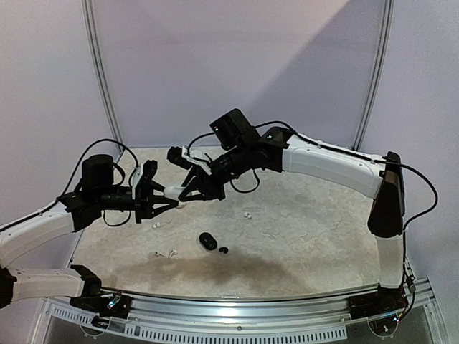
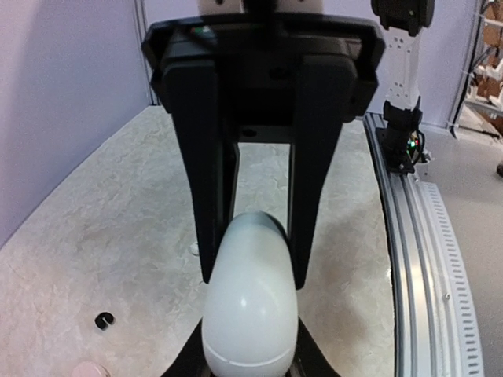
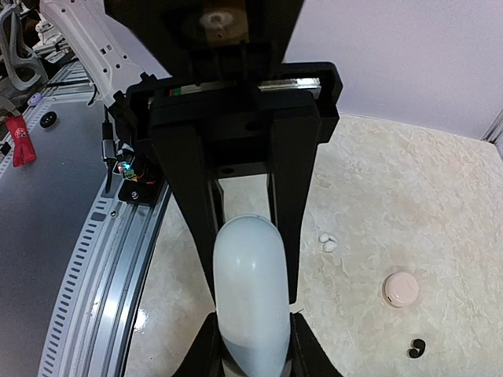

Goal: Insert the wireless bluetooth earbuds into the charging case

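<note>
Top external, left gripper (image 1: 168, 196), right gripper (image 1: 184, 190), both gripping charging case (image 1: 175, 191)

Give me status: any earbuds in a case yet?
Done: no bud visibly seated.
In hand: left gripper and right gripper both clamp the white case above the table; its lid looks shut.
Left: white buds lie loose on the table, and two black buds lie beside the black case.
</note>
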